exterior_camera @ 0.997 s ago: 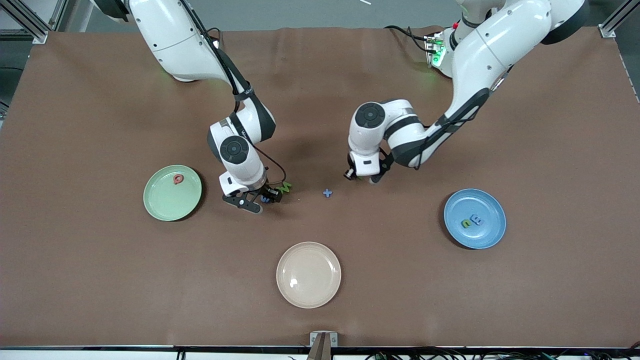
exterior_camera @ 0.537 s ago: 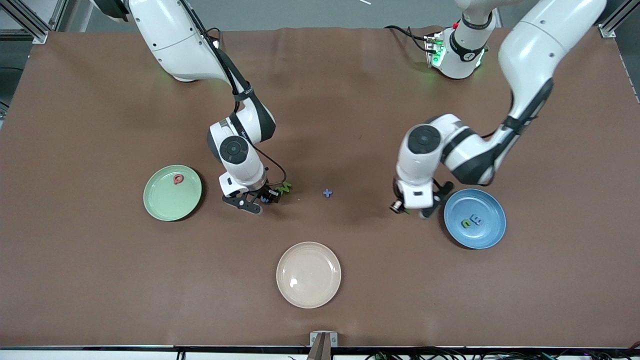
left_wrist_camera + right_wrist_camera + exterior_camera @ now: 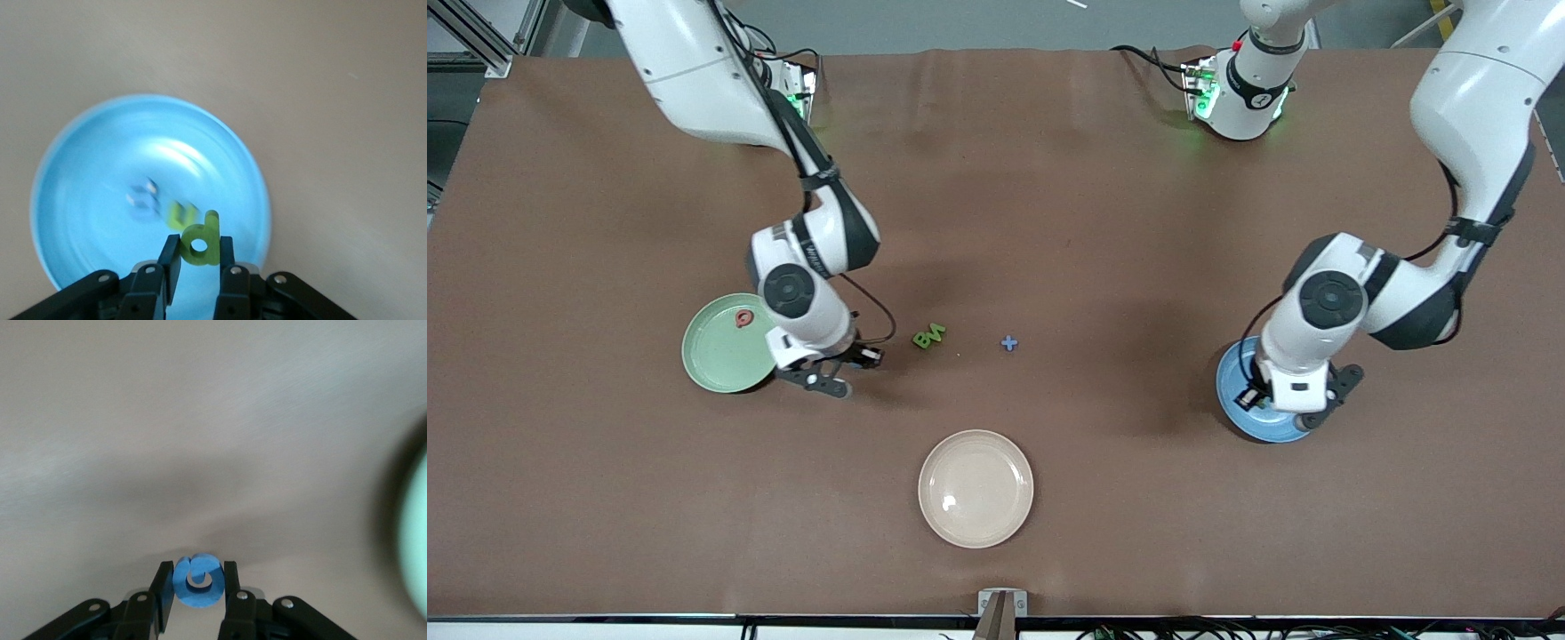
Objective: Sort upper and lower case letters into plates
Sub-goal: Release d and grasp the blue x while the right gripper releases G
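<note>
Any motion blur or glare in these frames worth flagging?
Left wrist view: blue plate smeared, glare streak on it, letters in it unreadable; held green letter sharp. Right wrist view: tabletop streaked, green plate a blur; held blue letter crisp. Front view: sharp, small glint on beige plate.

The left arm hides the blue plate [image 3: 1232, 411]'s letters.

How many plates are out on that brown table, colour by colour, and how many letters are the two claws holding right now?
Pale green round plate: 1
Blue round plate: 1
Cream-beige round plate: 1
Held letters: 2, a small green letter in the left gripper over the blue plate, and a small blue letter in the right gripper beside the pale green plate
Total: 5
</note>
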Action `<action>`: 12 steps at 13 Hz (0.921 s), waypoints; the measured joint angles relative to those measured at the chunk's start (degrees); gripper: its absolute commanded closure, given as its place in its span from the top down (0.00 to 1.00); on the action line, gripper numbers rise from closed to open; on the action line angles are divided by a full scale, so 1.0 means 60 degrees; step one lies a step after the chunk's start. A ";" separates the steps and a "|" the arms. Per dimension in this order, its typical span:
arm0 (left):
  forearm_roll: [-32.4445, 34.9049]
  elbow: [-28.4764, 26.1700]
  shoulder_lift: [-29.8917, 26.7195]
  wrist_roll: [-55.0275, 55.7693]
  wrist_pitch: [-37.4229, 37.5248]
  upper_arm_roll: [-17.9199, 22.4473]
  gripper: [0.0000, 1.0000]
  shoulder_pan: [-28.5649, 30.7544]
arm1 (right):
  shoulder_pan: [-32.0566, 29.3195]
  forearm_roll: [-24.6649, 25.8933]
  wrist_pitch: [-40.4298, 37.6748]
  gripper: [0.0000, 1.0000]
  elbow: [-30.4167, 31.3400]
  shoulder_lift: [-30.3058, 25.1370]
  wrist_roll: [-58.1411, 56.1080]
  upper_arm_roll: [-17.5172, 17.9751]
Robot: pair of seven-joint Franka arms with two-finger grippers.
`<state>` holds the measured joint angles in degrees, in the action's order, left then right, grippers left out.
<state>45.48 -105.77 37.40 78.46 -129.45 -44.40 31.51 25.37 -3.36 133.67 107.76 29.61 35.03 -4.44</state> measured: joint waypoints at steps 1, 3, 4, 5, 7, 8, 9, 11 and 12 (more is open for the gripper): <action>0.0000 -0.0067 0.0039 -0.0288 0.0005 0.0007 0.87 0.0322 | -0.0354 0.0000 -0.0555 0.00 0.0025 -0.0396 -0.0575 -0.0004; 0.0000 -0.0191 0.0128 -0.0556 0.0004 0.0009 0.99 0.0787 | -0.0928 0.0000 -0.1093 0.00 0.0405 -0.1097 -0.1566 -0.0006; 0.0000 -0.0219 0.0154 -0.0555 0.0001 0.0003 0.99 0.0845 | -0.1159 0.0000 -0.1115 0.00 0.0758 -0.1376 -0.1996 -0.0006; -0.0001 -0.0230 0.0165 -0.0546 -0.0002 -0.0062 0.99 0.0823 | -0.1376 0.0000 -0.1097 0.00 0.1156 -0.1606 -0.2372 -0.0005; -0.0009 -0.0258 0.0178 -0.0433 0.0080 -0.0568 0.99 0.0707 | -0.1693 0.0000 -0.0838 0.00 0.1922 -0.1904 -0.2823 -0.0004; -0.0011 -0.0267 0.0179 -0.0211 0.0234 -0.0900 0.98 0.0539 | -0.1783 0.0000 -0.0515 0.00 0.2272 -0.1964 -0.2947 -0.0002; -0.0014 -0.0278 0.0179 0.0272 0.0331 -0.1154 0.86 -0.0006 | -0.1872 0.0001 0.0086 0.00 0.2732 -0.1976 -0.3127 0.0000; -0.0020 -0.0274 0.0261 0.1106 0.0378 -0.1179 0.77 -0.1220 | -0.2041 0.0002 0.0707 0.00 0.3175 -0.1974 -0.3406 0.0002; -0.0020 -0.0186 0.0376 0.1457 0.0375 -0.1159 0.74 -0.1887 | -0.2159 0.0002 0.0988 0.00 0.3319 -0.1974 -0.3562 0.0001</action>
<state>45.36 -106.89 39.65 87.20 -127.20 -51.35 20.19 12.42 -3.35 139.59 127.67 17.77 13.66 -4.43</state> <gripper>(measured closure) 0.132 0.656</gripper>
